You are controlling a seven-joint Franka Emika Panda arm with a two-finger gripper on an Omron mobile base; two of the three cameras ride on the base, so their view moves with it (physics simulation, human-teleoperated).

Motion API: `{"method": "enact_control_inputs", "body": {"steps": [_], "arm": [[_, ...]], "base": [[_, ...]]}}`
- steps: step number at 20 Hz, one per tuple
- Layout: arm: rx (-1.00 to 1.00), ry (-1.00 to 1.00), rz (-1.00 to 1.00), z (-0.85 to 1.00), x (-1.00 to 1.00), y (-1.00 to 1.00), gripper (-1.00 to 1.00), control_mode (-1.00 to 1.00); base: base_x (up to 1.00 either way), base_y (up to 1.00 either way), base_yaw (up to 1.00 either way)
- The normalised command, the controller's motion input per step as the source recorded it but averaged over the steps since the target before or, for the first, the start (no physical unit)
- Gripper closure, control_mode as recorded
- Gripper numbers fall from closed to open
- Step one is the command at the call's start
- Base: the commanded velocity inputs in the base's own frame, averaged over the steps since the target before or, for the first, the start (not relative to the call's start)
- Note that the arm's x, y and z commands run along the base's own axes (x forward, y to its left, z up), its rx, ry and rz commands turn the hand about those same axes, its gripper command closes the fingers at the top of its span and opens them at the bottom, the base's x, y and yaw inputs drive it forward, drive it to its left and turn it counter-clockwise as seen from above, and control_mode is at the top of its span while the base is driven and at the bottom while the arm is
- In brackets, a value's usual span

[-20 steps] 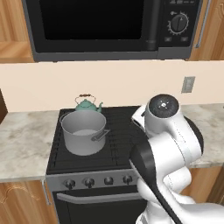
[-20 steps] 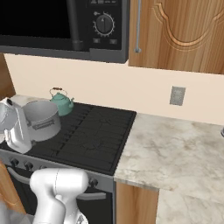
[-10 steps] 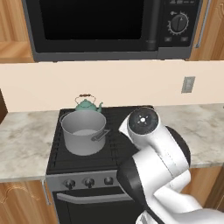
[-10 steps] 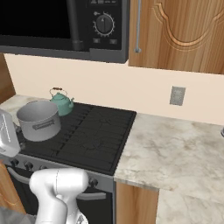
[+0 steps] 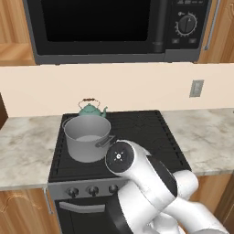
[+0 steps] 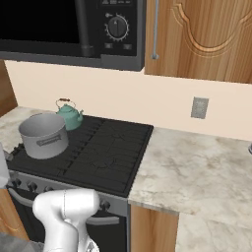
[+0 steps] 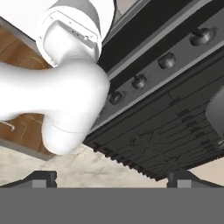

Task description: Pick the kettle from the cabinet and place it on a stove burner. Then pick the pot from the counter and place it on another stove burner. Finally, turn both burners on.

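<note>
- Kettle (image 5: 91,109), small and teal-green with a thin dark arched handle, stands upright on a rear left burner of the black cooktop (image 5: 151,132), close to the wall.
- Pot (image 5: 87,137), wide grey metal, sits on the front left burner just in front of the kettle; the right base view shows the two (image 6: 44,135) (image 6: 69,116) just beside each other, though contact cannot be told.
- Row of round dark knobs (image 5: 93,190) runs along the front panel of the stove below the grates; the hand view shows the same knobs (image 7: 166,60) in a slanted line.
- Fingers (image 7: 113,177): two small dark tips stand far apart at the bottom of the hand view, wide open with nothing between them, looking across the black grates (image 7: 166,131) and a strip of pale marble table (image 7: 87,168).
- Table (image 6: 197,167) of beige veined marble flanks the stove on both sides.
- Black microwave (image 5: 114,27) hangs above the stove, with a round dial (image 5: 187,23) on its right panel; the marks around the dial are too small to read.
- Wood-grain cabinet (image 6: 206,34) hangs right of the microwave, its silver bar handle (image 6: 155,29) vertical at the door's left edge.
- Grey outlet plate (image 6: 199,108) sits on the wall above the table.
</note>
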Motion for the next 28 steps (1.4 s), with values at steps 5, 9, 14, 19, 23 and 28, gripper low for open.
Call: {"method": "enact_control_inputs", "body": {"steps": [5,9,14,19,23,28], "arm": [[-0.14,0.00,0.03,-0.24,-0.17,0.36,-1.00,-1.00],[-0.12,0.00,0.04,-0.21,-0.10,0.30,-1.00,-1.00],[-0.12,-0.04,0.08,-0.24,-0.04,0.34,-1.00,-1.00],[-0.10,-0.11,0.09,-0.14,-0.16,0.17,-1.00,-1.00],[-0.05,-0.11,0.07,-0.24,-0.12,0.00,-1.00,-1.00],[-0.05,-0.06,0.06,-0.30,0.02,0.00,-1.00,-1.00]], "base": [[0.00,0.00,0.00],[0.00,0.00,0.00],[0.00,0.00,0.00],[0.00,0.00,0.00],[0.00,0.00,0.00],[0.00,0.00,0.00]]}}
